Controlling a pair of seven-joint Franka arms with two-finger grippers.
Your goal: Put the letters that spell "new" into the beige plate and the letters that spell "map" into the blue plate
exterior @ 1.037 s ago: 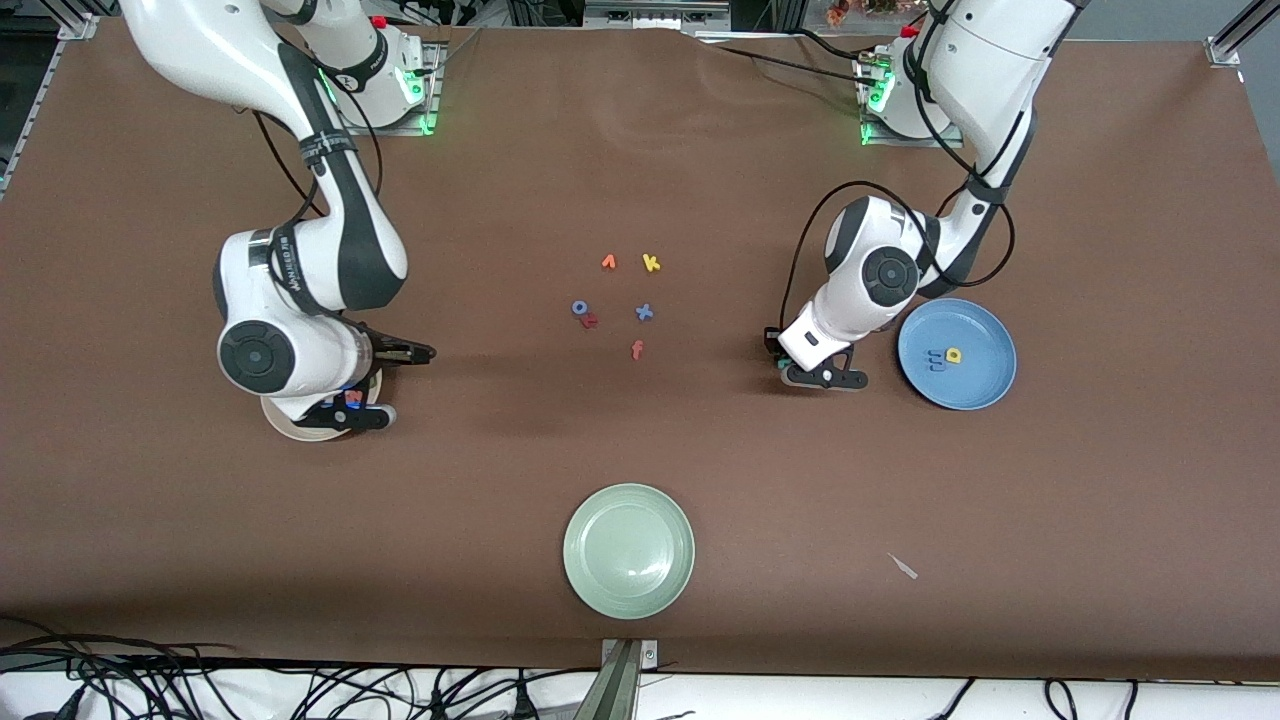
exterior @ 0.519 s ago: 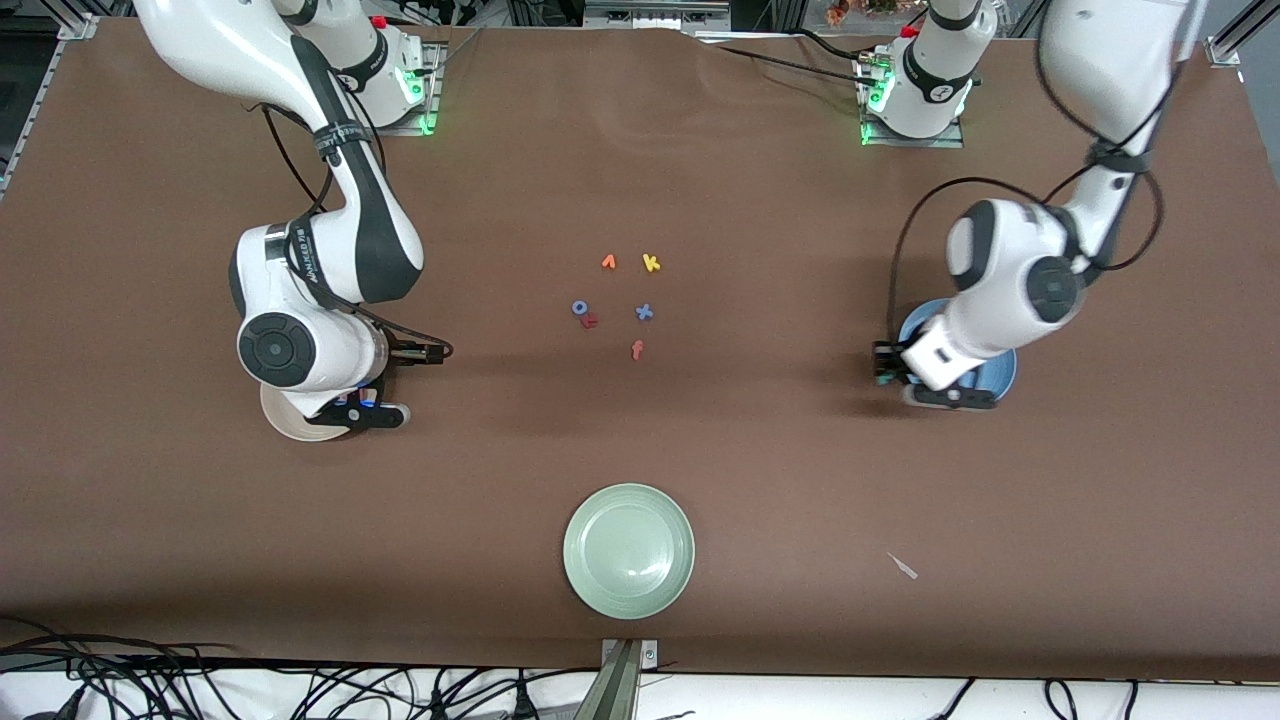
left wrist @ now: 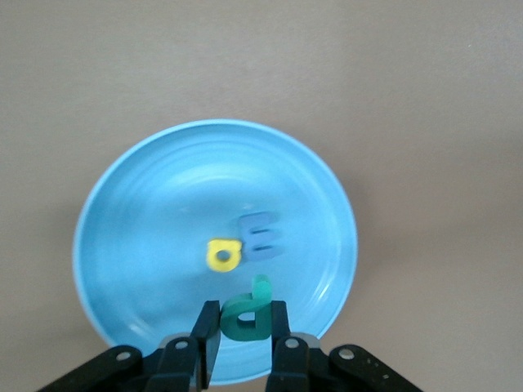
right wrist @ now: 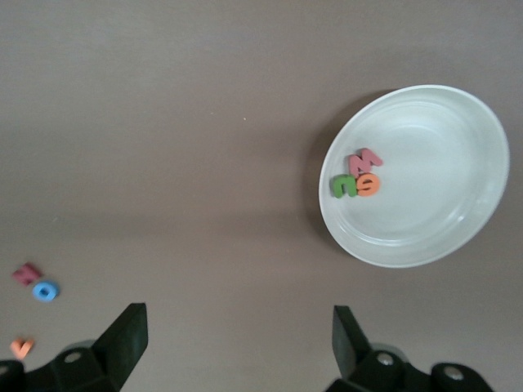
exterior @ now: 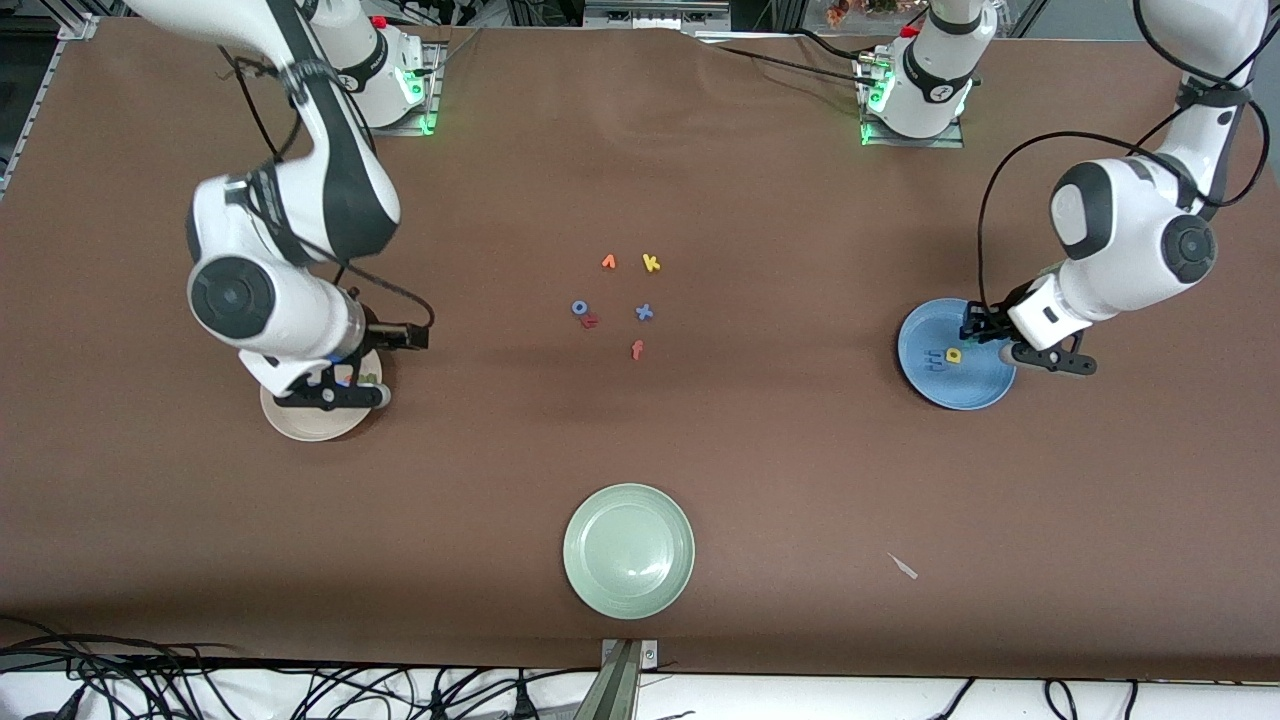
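The left tool (left wrist: 239, 339) is hovering over the blue plate (left wrist: 147, 188), its two fingers holding the teal p (left wrist: 248, 313), which is standing between them just above the plate's floor. Directly past the fingertips, the yellow a (left wrist: 222, 256) and the blue m (left wrist: 260, 235) are lying touching each other near the plate's middle. To finish this step well, the tool should be parting its fingers only while the p is hanging inside the rim, beside the two letters already there, then lifting straight up so nothing is being dragged out.

The right tool (right wrist: 237, 347) is hanging with fingers spread wide and empty, off to one side of the beige plate (right wrist: 441, 237), where the green n (right wrist: 342, 187), orange e (right wrist: 368, 185) and salmon-red w (right wrist: 364, 159) are resting in a tight cluster. A red letter (right wrist: 26, 273), a blue o (right wrist: 46, 291) and an orange v (right wrist: 21, 347) are lying on the bare worktop (right wrist: 163, 122) near one of its fingers.

Compared with a second ago, the left tool has swung from the open worktop to over the blue plate, and the right tool has risen higher near the beige plate
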